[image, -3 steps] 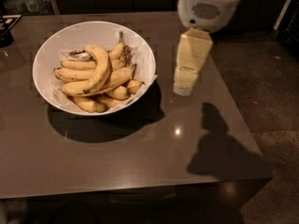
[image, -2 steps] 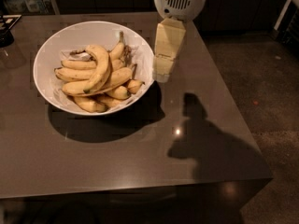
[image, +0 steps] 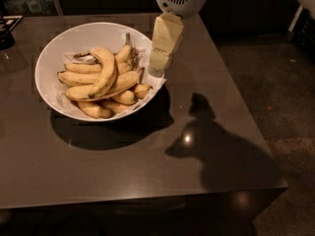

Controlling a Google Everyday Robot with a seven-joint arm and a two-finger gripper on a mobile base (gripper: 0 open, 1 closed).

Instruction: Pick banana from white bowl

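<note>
The white bowl (image: 50, 53) sits on the tabletop (image: 123, 176). The hand (image: 157, 67) hangs over its right rim (fingers apart). The curved banana (image: 105, 69) lies in the bowl on top of other bananas (image: 81, 77), left of the hand.

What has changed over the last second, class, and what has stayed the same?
The tool has moved left, from over the table to the right rim of the white bowl. Nothing was grasped. The curved banana, the other bananas and the bowl stayed put.
</note>
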